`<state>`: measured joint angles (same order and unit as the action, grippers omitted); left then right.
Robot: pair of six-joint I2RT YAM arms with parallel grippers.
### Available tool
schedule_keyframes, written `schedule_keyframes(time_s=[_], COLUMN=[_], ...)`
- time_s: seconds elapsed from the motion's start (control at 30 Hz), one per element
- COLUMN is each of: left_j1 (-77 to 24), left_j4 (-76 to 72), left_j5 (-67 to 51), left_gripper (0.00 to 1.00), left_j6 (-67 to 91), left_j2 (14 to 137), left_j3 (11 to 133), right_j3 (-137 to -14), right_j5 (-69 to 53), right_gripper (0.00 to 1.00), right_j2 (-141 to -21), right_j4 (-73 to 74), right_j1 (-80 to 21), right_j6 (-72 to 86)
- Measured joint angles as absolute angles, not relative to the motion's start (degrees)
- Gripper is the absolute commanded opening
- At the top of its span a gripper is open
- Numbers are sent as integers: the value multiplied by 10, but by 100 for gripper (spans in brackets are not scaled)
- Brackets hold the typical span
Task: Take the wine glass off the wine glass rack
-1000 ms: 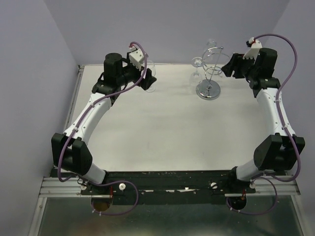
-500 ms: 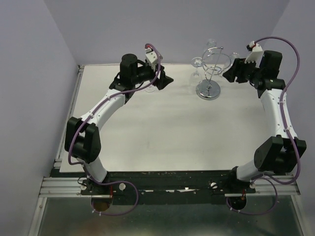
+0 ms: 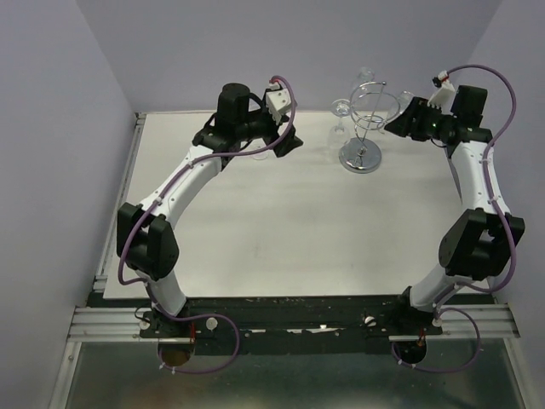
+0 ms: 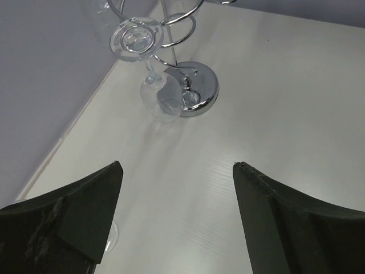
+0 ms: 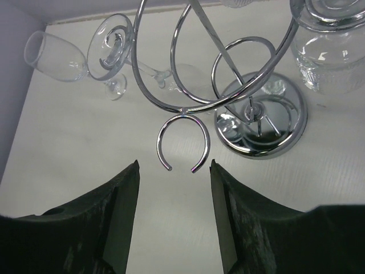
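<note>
The worktop (image 3: 298, 230) holds one chrome wine glass rack (image 3: 360, 156) and four clear wine glasses (image 4: 162, 100), three hung on it and one standing apart, alongside two robot arms (image 3: 174, 192).

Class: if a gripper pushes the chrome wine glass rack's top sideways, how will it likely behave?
The wine glass rack likely tips rather than slides: tall thin post over a small disc base. Its polished wire looks slippery. The hanging wine glasses would probably swing and might break.

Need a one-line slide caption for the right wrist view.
Open right end effector facing an empty loop of the wine glass rack.
</note>
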<state>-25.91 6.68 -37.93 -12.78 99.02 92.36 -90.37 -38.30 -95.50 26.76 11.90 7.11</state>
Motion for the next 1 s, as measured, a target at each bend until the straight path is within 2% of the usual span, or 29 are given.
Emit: schedule_keyframes(time_s=[0.4, 0.77, 1.0], left_j1=[-259, -266, -269], left_j4=[172, 188, 190], left_j5=[-331, -315, -310], left_gripper=[93, 93, 93], left_j6=[-163, -163, -163], left_j2=[1029, 1030, 1030], left_j3=[961, 960, 948], right_j3=[-902, -867, -863], right_j5=[-480, -620, -651], right_gripper=[52, 44, 36], right_j2=[-1009, -1062, -1066], right_j4=[244, 99, 41], right_j1=[150, 185, 183], right_j6=[213, 352, 405])
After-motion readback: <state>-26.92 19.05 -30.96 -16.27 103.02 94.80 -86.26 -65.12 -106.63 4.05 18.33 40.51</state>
